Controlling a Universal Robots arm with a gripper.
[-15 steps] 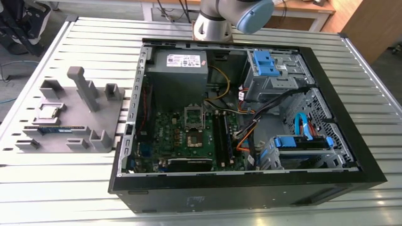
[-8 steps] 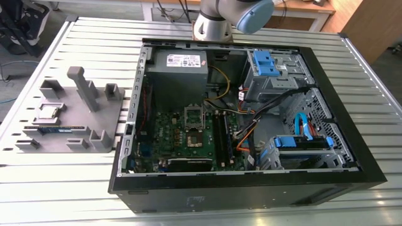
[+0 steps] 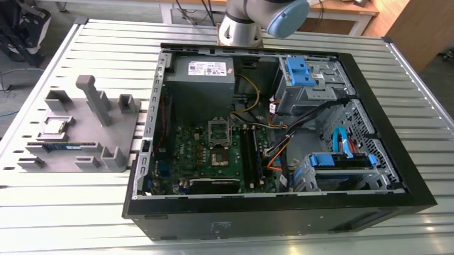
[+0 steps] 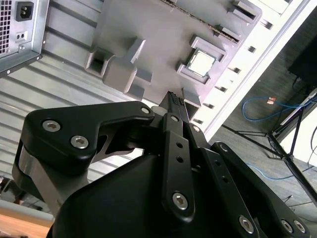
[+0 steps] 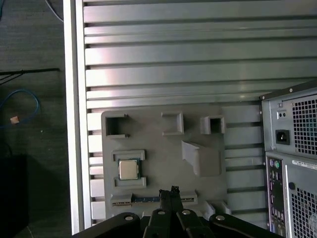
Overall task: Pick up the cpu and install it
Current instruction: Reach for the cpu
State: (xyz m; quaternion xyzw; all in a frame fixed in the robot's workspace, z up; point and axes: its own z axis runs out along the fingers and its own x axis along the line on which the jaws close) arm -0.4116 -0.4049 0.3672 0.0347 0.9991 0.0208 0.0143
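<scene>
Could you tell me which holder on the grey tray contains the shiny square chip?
The low square frame holding the flat silver-topped cpu, beside the long green-and-blue memory stick; the taller pockets hold none.

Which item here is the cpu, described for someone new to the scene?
On the exterior view's left, beside the open computer case, lies a grey holder plate. The cpu sits in a framed pocket on it: a small shiny silver square, unlike the long green-and-blue memory stick beside it.

Silver-grey cpu (image 5: 128,169), plain grey tray (image 5: 156,144), ribbed silver tabletop (image 3: 106,42), black computer case (image 3: 284,220), green circuit board (image 3: 188,154), blue drive clips (image 3: 299,71).
</scene>
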